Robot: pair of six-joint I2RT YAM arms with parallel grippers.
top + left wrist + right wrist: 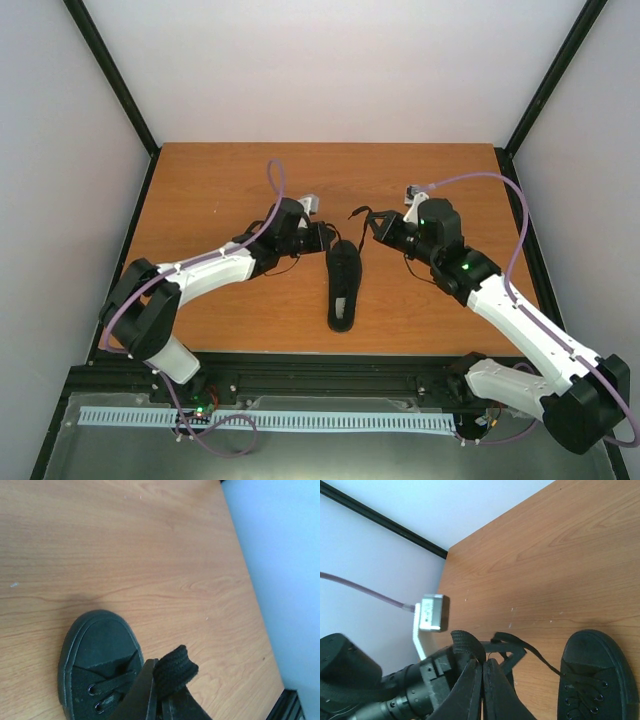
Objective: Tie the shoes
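Note:
The black shoe (342,285) lies in the middle of the table, toe pointing away from the arm bases. My left gripper (322,238) is at the toe's left side and is shut on a folded loop of black lace (173,669); the toe cap (97,647) shows beside its fingers. My right gripper (378,232) is to the right of the toe and is shut on the other lace (468,644), held above the table. A thin strand (536,655) runs from it down to the shoe (595,680). The two grippers are close together over the toe.
The wooden table (220,180) is walled by pale panels with black frame posts (110,75). The left wrist's white camera (431,612) sits just beyond my right fingertips. The table's right edge and the wall are close in the left wrist view (280,580).

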